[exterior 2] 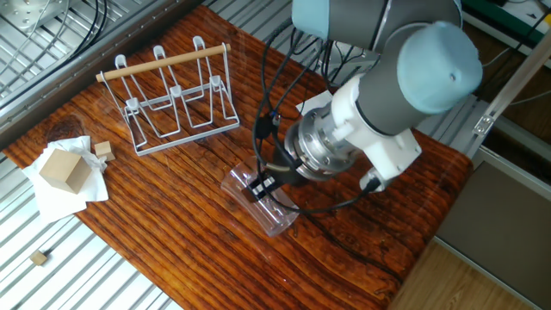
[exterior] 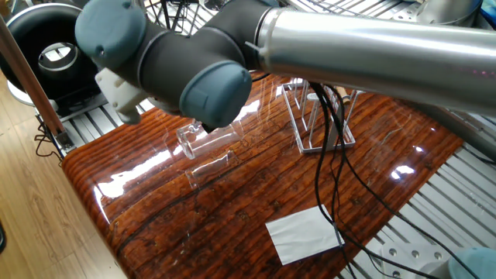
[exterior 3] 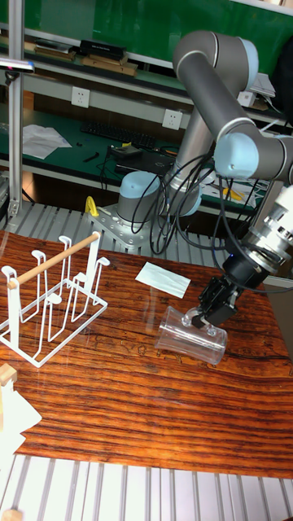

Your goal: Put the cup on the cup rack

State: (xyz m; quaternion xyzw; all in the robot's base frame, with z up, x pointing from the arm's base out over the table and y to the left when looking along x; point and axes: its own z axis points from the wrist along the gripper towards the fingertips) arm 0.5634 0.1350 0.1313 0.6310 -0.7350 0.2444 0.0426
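In one fixed view the gripper is hidden behind the arm's wrist; the cup (exterior: 211, 140) is seen lying on its side, clear glass, just above its reflection on the table (exterior: 372, 178). In the other fixed view the gripper (exterior 2: 263, 186) is clamped on the cup's (exterior 2: 258, 202) handle, well apart from the cup rack (exterior 2: 172, 99). In the tall fixed view the gripper (exterior 3: 203, 316) is shut on the cup (exterior 3: 192, 335), seen sideways, rack (exterior 3: 50, 295) far off.

Silver arm tubes, grey joints with blue caps, loose black cables, white wrist housing
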